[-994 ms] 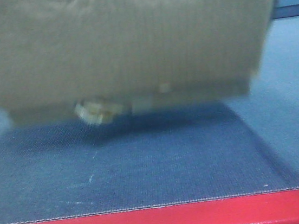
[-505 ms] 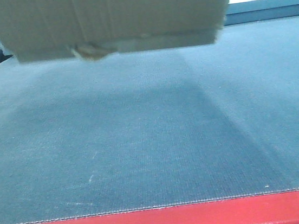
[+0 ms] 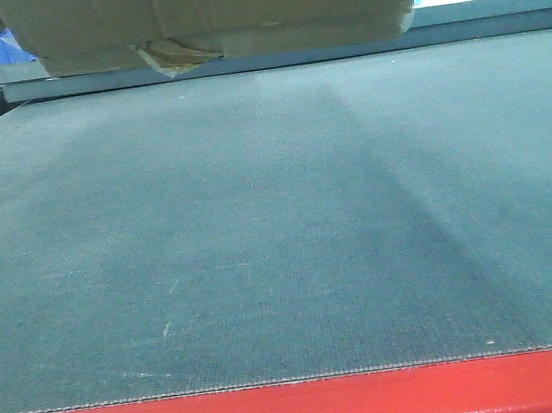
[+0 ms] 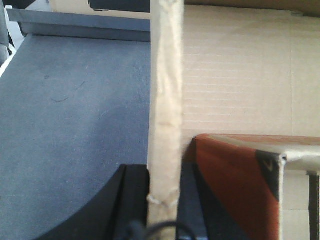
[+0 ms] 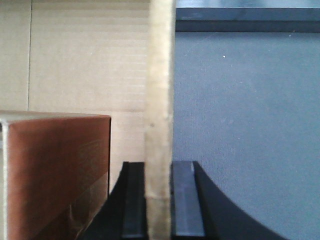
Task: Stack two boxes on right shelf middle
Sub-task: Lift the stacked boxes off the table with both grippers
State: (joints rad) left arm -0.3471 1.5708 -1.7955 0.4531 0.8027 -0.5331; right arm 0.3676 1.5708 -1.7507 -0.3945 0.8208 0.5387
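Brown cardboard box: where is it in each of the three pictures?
Front view: the brown corrugated cardboard box stretches across the top edge.
Left wrist view: the box shows a wall edge-on, upright down the middle, inside face to the right.
Right wrist view: the box again edge-on mid-picture, inside face to the left.
Shared landmark: the dark grey mat.
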